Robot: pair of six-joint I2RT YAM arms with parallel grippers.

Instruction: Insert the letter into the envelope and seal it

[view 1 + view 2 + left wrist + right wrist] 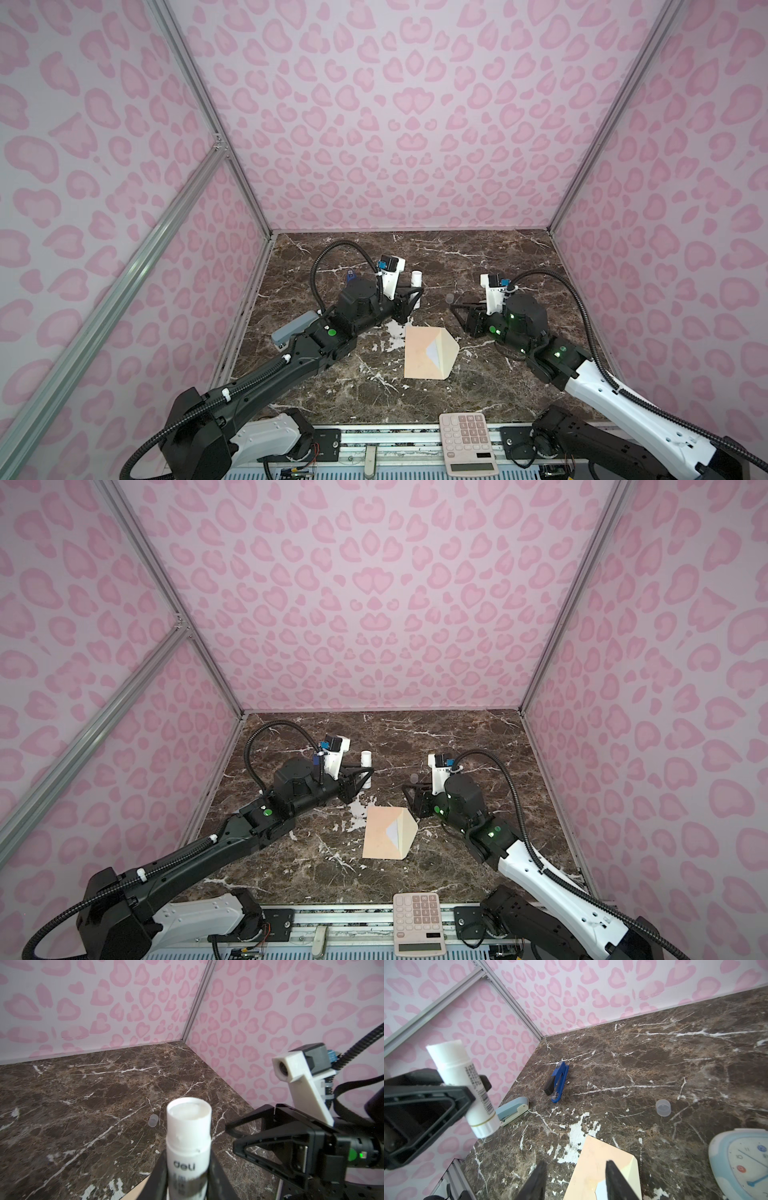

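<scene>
Closest to my left wrist camera is the glue stick [189,1126], uncapped, with white glue level with the tube's rim. My left gripper [187,1184] is clamped around its body and holds it above the table [478,257] with the glue end up. Its clear cap [663,1107] lies empty on the table beyond the envelope [422,353]. The peach envelope lies flat mid-table, and its paler flap [446,351] is folded open toward my right arm. The letter [432,353] is inside, and only a small white corner shows at the mouth. My right gripper [576,1182] hangs well above the envelope's far end with its jaws apart and nothing between them. I judge that the inserting is done and the sealing is in hand. The next move calls for tipping the stick glue-end down onto the flap's inner face. My right gripper would steady the envelope and then fold the flap shut.
</scene>
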